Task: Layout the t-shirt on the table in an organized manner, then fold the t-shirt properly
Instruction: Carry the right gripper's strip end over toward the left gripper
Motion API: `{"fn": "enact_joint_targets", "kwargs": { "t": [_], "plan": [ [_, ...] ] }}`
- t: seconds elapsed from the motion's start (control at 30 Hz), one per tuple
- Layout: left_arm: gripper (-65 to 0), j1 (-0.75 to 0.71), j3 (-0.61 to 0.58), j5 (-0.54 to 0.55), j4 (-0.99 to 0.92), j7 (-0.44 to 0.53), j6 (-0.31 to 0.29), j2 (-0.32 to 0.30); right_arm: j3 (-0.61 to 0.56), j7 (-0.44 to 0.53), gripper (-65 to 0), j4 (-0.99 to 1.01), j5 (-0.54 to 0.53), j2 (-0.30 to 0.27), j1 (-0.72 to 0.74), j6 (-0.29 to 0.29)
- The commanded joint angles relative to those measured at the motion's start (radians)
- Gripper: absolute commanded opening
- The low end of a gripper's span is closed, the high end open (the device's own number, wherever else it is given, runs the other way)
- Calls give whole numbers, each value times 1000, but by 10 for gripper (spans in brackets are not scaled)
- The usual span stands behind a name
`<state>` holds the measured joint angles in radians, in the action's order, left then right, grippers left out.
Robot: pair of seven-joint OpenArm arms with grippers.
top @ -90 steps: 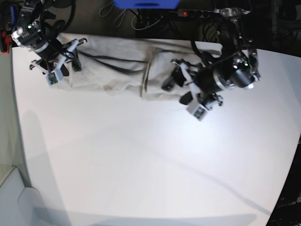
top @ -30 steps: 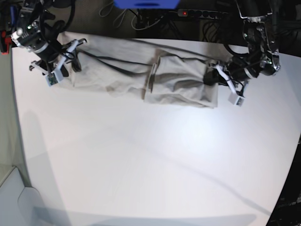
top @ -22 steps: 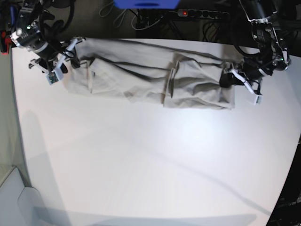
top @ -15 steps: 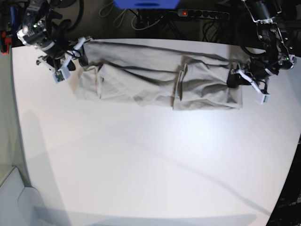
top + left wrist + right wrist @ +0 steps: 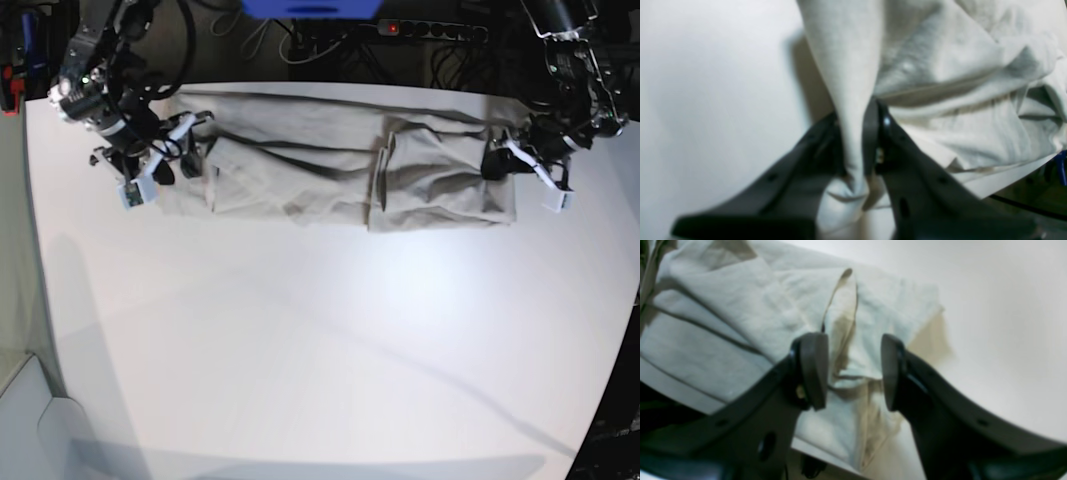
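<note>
The wrinkled, light grey-beige cloth t-shirt [image 5: 345,175] lies stretched in a long band across the far part of the large smooth white table [image 5: 330,340], creased and partly folded over on itself, with one edge close to the table's far rim. The left gripper [image 5: 858,133] has its dark jaws pinched together on a bunched fold at one end of the shirt. At the opposite end the right gripper [image 5: 853,370] has its black padded jaws held apart over a crumpled fold, neither pad [image 5: 813,368] clearly pressing it.
</note>
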<state>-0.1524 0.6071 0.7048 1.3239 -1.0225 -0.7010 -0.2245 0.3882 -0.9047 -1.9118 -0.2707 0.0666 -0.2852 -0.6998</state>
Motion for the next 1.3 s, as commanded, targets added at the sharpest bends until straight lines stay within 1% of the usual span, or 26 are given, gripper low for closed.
{"fn": "enact_joint_targets", "kwargs": {
  "t": [0.0,0.2,0.4,0.57,0.77,0.87,1.0,1.1,1.27],
  "plan": [
    [-649,-16,3,-24,9,-23,3,-11,4,14,-379,2,-14,-3,2,2],
    [-649,-19,3,-24,9,-25,3,-9,10,19,-379,91,-14,-26,25,2],
    [-649,-19,3,-23,9,-28,3,-11,99,16,-379,157,-14,-31,63,2],
    [-649,-19,3,-23,9,-28,3,-9,96,16,-379,177,-14,-32,63,2],
    [-649,-19,3,-23,9,-28,3,-8,96,12,-382,179,-14,-23,62,2],
    [-649,-19,3,-23,9,-28,3,-6,96,3,-384,179,-14,2,62,2],
    [-649,-19,3,-23,9,-28,3,-6,96,-44,-384,186,-16,31,68,2],
    [-649,-19,3,-23,9,-29,3,-6,96,-63,-384,222,-16,37,71,2],
    [-649,-19,3,-23,9,-29,3,-6,96,-63,-385,285,-17,35,93,2]
  ]
}}
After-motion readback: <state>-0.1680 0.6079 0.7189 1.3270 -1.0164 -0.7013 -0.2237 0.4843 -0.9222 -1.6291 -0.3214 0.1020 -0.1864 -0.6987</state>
